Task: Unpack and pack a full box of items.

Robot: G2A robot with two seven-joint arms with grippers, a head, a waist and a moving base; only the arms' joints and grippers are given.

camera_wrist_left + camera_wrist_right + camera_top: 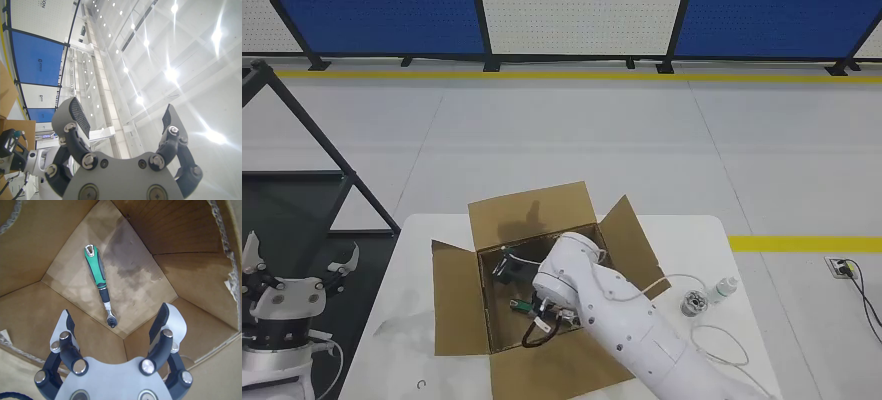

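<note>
A ratchet wrench (96,270) lies flat on the floor of the open cardboard box (189,285), its drive head close to a wall, near one corner. The right gripper (115,310) hangs inside the box just above the tool's drive head, its jaws spread wide and holding nothing. The wrench looks to be steel under its grip. I judge it stiff, dense for its size and not fragile, though the polished, rounded head and neck would likely slide between flat pads. The handle is the better place to take hold: a moulded green and grey sleeve, rubbery-looking, slightly fatter at the middle, ending in a chrome cap with a hanging slot. A grasp across the green part should keep the heavier head from tipping the tool much as it lifts. The box floor is matt brown board with a darker blotch beside the handle; one flap edge is torn and ragged. The left gripper (122,103) sits off beside the table (412,330), turned toward the ceiling, its ribbed black pads (79,115) well apart and empty. On the tabletop, apart from the box, stand a small bottle (726,288) and a round grey item (694,302) — probably items from the box.
</note>
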